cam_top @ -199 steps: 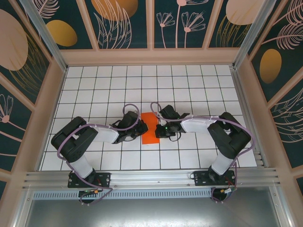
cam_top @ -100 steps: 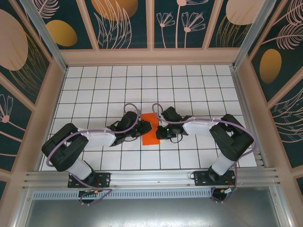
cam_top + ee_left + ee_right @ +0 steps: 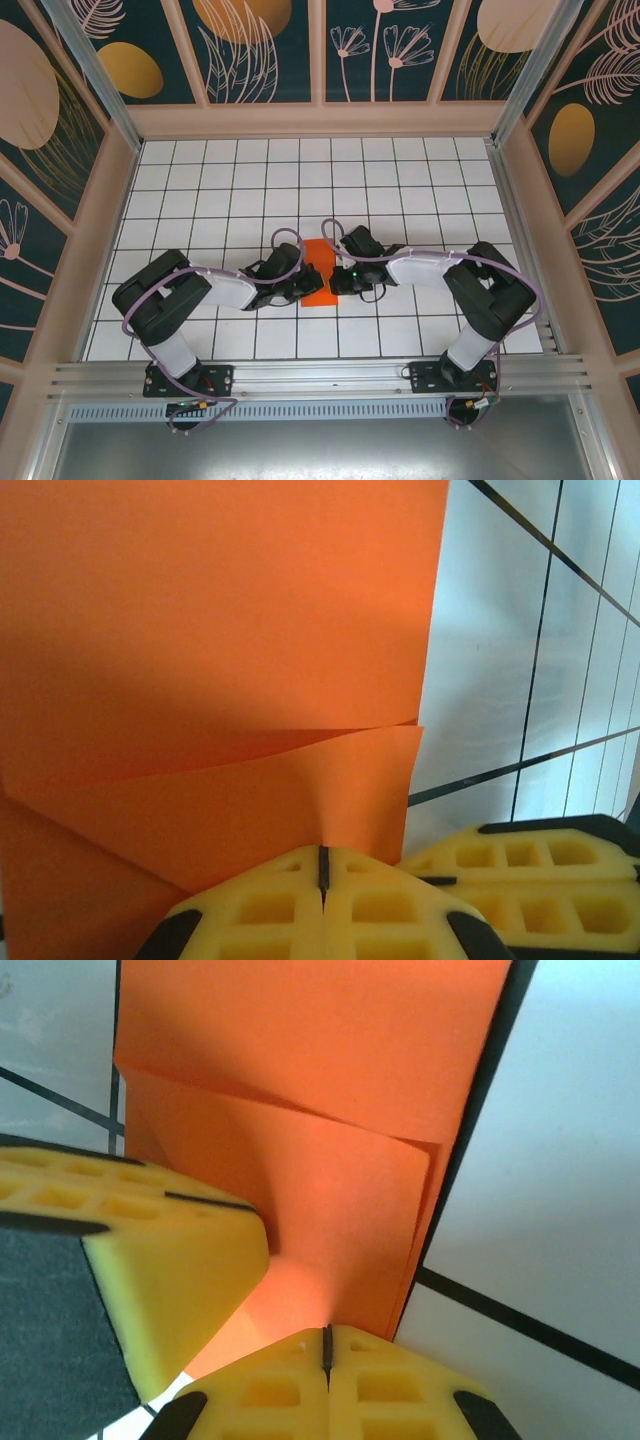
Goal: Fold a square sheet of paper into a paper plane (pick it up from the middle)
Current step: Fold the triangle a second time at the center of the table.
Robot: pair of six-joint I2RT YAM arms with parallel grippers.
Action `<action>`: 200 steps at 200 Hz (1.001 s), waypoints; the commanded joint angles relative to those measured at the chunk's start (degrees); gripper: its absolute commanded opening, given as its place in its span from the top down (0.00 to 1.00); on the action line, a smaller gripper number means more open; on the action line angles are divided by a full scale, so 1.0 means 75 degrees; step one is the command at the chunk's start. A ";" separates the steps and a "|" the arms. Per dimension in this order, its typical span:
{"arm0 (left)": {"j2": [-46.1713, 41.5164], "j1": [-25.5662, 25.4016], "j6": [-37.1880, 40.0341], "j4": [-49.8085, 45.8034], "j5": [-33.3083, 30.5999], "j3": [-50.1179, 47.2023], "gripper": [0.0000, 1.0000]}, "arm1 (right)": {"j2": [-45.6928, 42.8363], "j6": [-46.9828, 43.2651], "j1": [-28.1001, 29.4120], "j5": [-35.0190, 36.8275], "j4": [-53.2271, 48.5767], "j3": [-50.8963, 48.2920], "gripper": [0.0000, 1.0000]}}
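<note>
**Clearance around the paper, mid-table**

The square sheet of paper [image 3: 318, 258] is hemmed in on both sides by the left gripper [image 3: 308, 284] and the right gripper [image 3: 336, 280]. Both are closed, with tips close together at its near end, possibly touching. Approach from the near side is open between both arms. Open tiles of the table [image 3: 300, 180] are seen behind, up to the rear wall [image 3: 320, 120].

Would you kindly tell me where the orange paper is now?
In the top view, the orange paper lies mid-table, between the left gripper and the right gripper.
</note>
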 commanded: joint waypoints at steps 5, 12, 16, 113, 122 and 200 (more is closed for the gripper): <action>0.0363 -0.0044 0.0087 -0.0441 -0.0228 0.0044 1.00 | -0.0656 -0.0128 0.0038 0.0020 -0.0494 0.0154 1.00; 0.0408 -0.0048 0.0080 -0.0424 -0.0215 0.0033 1.00 | -0.0775 -0.0154 0.0038 -0.0073 -0.0468 0.0179 1.00; 0.0427 -0.0052 0.0071 -0.0421 -0.0212 0.0022 1.00 | -0.0812 -0.0156 0.0038 -0.0151 -0.0448 0.0181 1.00; 0.0216 -0.0033 0.0254 -0.0612 -0.0407 -0.0004 1.00 | 0.0101 0.0011 0.0167 -0.0119 -0.0177 -0.0226 1.00; 0.0165 -0.0034 0.0277 -0.0702 -0.0504 -0.0004 1.00 | 0.0189 -0.0003 0.0173 -0.0048 -0.0223 -0.0267 1.00; -0.0144 0.1016 0.0922 -0.0741 -0.0562 -0.0393 0.97 | 0.0351 -0.0135 0.0152 0.0282 -0.0511 -0.0758 1.00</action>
